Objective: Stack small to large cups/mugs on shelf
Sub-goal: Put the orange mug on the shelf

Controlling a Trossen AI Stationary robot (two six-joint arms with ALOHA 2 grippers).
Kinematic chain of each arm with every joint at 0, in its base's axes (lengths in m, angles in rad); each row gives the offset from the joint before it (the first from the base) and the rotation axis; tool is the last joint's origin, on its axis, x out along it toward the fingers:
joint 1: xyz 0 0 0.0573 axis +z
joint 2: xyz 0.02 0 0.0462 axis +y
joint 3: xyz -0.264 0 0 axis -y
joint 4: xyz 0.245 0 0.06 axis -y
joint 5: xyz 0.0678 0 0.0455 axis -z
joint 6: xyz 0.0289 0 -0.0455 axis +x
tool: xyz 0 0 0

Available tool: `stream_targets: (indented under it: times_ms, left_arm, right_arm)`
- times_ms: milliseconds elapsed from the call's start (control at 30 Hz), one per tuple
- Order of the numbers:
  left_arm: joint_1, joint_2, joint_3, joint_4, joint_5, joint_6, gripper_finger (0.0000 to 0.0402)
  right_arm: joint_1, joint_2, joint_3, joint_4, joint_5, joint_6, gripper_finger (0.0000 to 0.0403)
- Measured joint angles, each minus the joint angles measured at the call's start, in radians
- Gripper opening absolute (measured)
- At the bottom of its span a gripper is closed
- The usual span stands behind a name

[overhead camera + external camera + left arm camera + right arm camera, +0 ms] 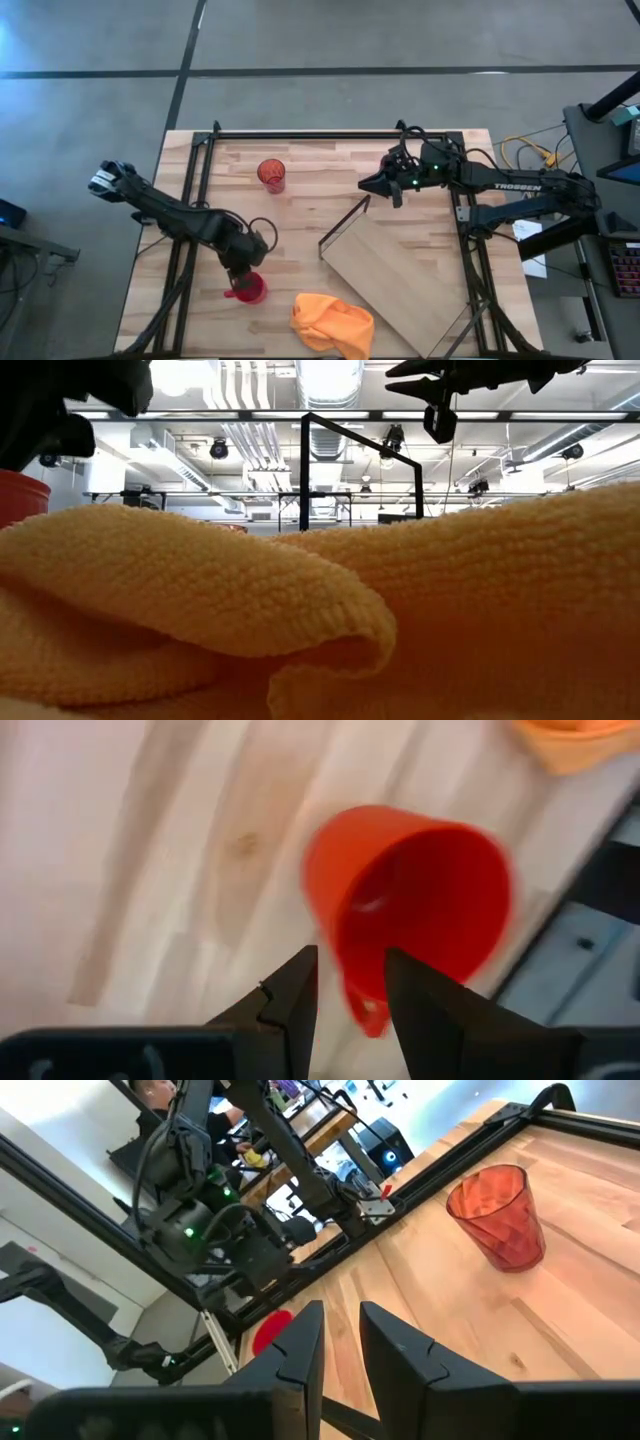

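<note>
The red mug (250, 289) stands near the table's front left, and my left gripper (238, 278) is right over it, part open. The mug also shows in the left wrist view (420, 890), seen from above into its mouth. The orange patterned tumbler (271, 175) stands upright on its base at the far left of the tabletop, touched by nothing. The plywood shelf (400, 275) lies aslant at the front right, its black wire end (345, 222) raised. My right gripper (385, 188) hovers open and empty beyond the shelf. The magenta-pink cup is out of view. My left gripper has nothing between its two fingers (292, 992), which come from above, pointing down. The mug's mouth faces up. I cannot tell whether its base is on the table.
A crumpled yellow-orange cloth (331, 324) lies at the front edge between the mug and the shelf, and fills the low view (330, 620). Black frame rails (330, 133) run along the table's far, left and right sides. People show beyond the table in the right wrist view.
</note>
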Motion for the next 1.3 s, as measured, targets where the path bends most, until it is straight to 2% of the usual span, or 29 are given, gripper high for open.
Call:
stream_targets:
  times_ms: [100,400,833,1100,1200,1300]
  left_arm:
    - [0.000,0.015,-0.012,-0.005,-0.030,0.010,0.0102]
    - [0.000,0.055,-0.006,0.004,-0.027,0.077,0.0102]
    - [0.000,0.073,-0.005,0.012,-0.032,0.078,0.0102]
    - [0.000,0.139,-0.006,0.035,-0.034,0.078,0.0102]
    - [0.000,0.164,-0.006,0.035,-0.034,0.081,0.0085]
    - [0.000,0.180,0.005,0.034,-0.029,0.111,0.0039]
  right_arm:
    - [0.000,0.000,0.000,0.000,0.000,0.000,0.0063]
    - [0.000,0.000,0.000,0.000,0.002,0.000,0.0063]
    - [0.000,0.000,0.000,0.000,0.004,0.000,0.0063]
    - [0.000,0.000,0.000,0.000,0.004,0.000,0.0063]
    - [0.000,0.000,0.000,-0.006,0.004,0.000,0.0063]
    - [0.000,0.000,0.000,-0.022,0.004,0.000,0.0063]
